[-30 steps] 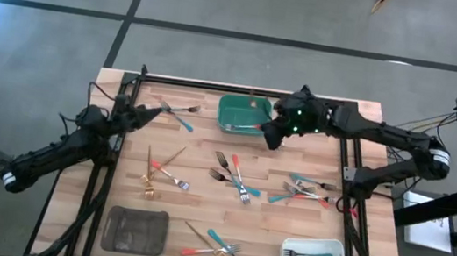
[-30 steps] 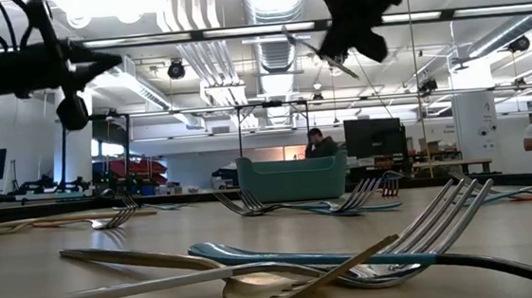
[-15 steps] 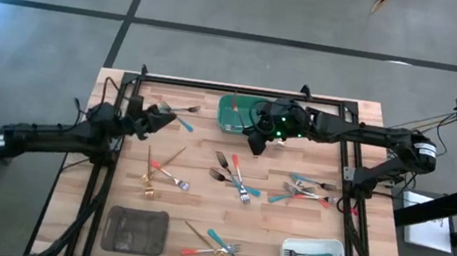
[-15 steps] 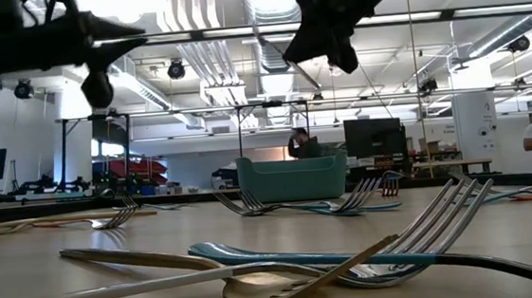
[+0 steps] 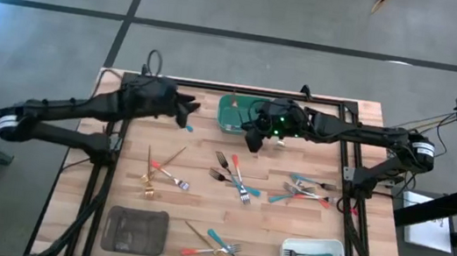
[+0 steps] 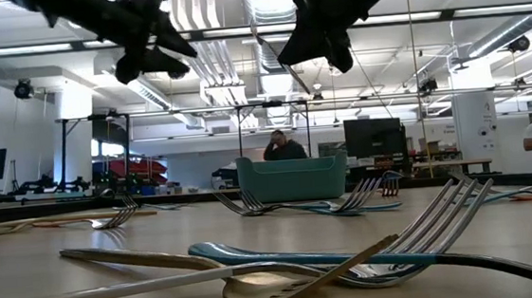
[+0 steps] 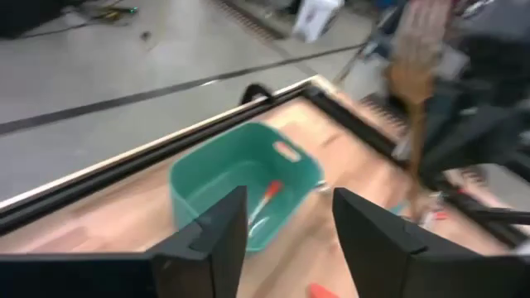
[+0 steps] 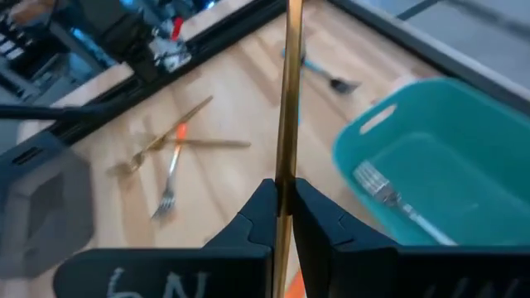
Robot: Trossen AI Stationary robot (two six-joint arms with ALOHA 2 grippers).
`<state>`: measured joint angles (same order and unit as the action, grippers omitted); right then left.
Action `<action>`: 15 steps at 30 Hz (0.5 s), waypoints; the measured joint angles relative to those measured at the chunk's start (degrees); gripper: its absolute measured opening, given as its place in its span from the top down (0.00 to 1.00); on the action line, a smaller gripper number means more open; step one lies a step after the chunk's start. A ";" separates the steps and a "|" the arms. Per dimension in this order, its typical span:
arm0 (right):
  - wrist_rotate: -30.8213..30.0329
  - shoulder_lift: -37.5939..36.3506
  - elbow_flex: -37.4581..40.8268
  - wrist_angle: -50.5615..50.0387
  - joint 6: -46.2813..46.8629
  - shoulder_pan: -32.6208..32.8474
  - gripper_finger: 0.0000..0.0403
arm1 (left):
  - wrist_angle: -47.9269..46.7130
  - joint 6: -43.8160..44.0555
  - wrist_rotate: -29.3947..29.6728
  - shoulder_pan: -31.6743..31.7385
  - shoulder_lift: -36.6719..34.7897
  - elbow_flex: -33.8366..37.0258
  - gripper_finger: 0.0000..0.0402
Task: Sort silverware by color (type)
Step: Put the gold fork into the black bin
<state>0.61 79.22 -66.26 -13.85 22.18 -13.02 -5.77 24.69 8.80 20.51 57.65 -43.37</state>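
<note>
My right gripper hangs above the table at the near edge of the green tray. It is shut on a slim gold utensil. The green tray holds a red-handled fork. My left gripper is open and empty, above a teal-handled fork lying flat left of the tray. In the left wrist view its fingers frame the tray. More silverware lies flat on the table: gold pieces, and mixed teal and red clusters. My right gripper pinches the gold utensil's thin shaft between its two fingers. The shaft sticks out on both sides of the fingertips, across the fingers. The utensil is lifted clear of the table; its far end runs out of the wrist view.
A white tray with one teal fork stands at the near right. A grey tray stands at the near left. Black frame rails run along the table's left, right and far edges. People stand in the room beyond.
My left gripper has swung toward the table's right and far edge, from the left rail to beside the green tray. My right gripper has gone a little toward the left, to the tray's near edge, still shut on the gold utensil.
</note>
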 joint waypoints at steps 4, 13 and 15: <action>-7.17 0.00 0.00 -0.39 -2.64 0.00 0.97 | 1.89 -0.03 0.08 -0.09 6.74 -3.56 0.56; -19.72 -0.02 0.00 1.54 -4.83 0.02 0.97 | 24.84 -0.58 -7.35 -0.06 17.79 -5.63 0.58; -19.83 0.11 0.00 4.03 -5.65 0.11 0.97 | 29.99 -0.17 -7.91 0.24 20.16 -5.64 0.59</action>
<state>-19.22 79.33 -66.26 -9.82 16.53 -12.90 24.21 24.52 0.89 20.75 77.81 -49.01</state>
